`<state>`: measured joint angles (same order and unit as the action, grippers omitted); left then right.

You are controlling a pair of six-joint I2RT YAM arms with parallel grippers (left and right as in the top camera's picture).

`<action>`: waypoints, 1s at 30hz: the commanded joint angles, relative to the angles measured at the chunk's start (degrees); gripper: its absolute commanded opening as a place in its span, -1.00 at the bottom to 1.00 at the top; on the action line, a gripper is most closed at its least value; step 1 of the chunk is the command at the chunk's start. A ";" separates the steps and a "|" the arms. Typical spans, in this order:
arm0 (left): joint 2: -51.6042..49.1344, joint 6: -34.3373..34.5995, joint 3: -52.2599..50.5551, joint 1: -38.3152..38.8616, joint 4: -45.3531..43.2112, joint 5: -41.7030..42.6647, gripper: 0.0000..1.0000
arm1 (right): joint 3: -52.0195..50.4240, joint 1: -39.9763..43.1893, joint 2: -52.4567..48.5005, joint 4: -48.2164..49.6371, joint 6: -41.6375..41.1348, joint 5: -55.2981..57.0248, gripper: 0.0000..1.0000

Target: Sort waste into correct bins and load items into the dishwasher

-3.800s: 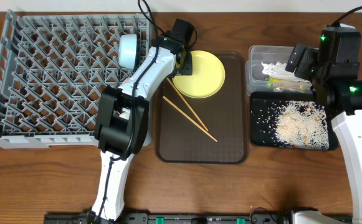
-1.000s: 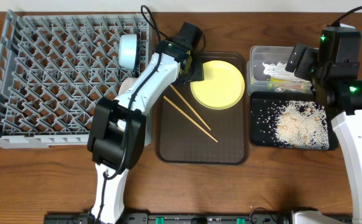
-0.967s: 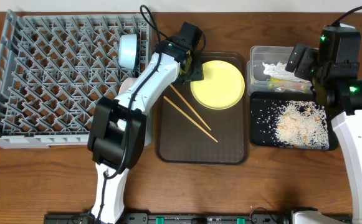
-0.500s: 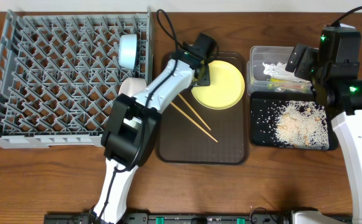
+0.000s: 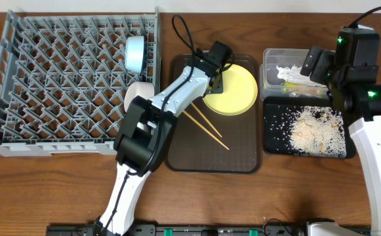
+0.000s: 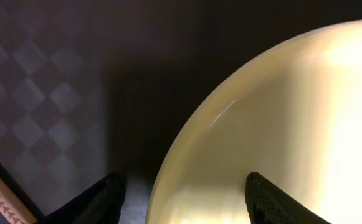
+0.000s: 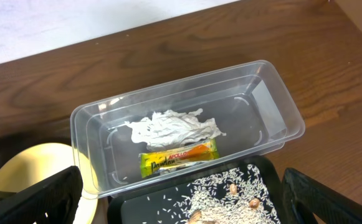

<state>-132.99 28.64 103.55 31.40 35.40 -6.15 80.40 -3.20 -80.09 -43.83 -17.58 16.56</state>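
Since a second ago the left gripper (image 6: 190, 199) has slid rightward along the upper-left edge of the yellow plate (image 5: 233, 92), while the plate itself has stayed put on the brown serving tray (image 5: 177, 154). In the left wrist view the gripper's jaws stand apart and straddle the plate's rim, one finger over the tray and the other over the plate, not pinching it. The two chopsticks (image 5: 206, 128) lie loosely side by side on the tray, just below and left of the plate. A light blue bowl (image 5: 135, 52) stands on edge near the right side of the grey dish rack (image 5: 46, 85); a whitish round item (image 5: 138, 95) at the rack's right edge is partly hidden by the arm. The right gripper (image 7: 182, 199) hovers wide open, holding nothing, above the clear tub (image 7: 280, 106), which contains white crumpled paper (image 7: 171, 127) and the snack wrapper (image 7: 179, 157). Rice scraps (image 5: 315, 131) are spread on the black tray (image 5: 272, 141), just in front of the tub on the tabletop (image 5: 295, 196).
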 commanded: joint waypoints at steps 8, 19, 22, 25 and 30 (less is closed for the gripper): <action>-1.95 -0.48 -0.37 -0.09 -0.17 -3.56 -0.13 | 0.07 0.48 0.26 0.04 -0.63 1.01 0.98; -3.21 -0.50 -0.35 -0.13 -0.13 -3.98 -0.85 | 0.07 0.46 0.28 0.04 -0.63 1.01 0.99; -3.02 -0.50 -0.33 -0.13 0.28 -5.55 -0.85 | 0.07 0.46 0.26 0.04 -0.63 1.01 0.99; -2.36 -0.52 -0.31 -0.13 0.79 -7.04 -0.85 | 0.07 0.46 0.28 0.04 -0.63 1.01 0.99; -0.13 -1.25 -0.31 -0.13 2.56 -12.98 -0.85 | 0.07 0.46 0.26 0.04 -0.63 1.01 0.98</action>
<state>-133.36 28.51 103.81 31.62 35.99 -12.58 80.40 -3.20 -80.09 -43.83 -17.58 16.56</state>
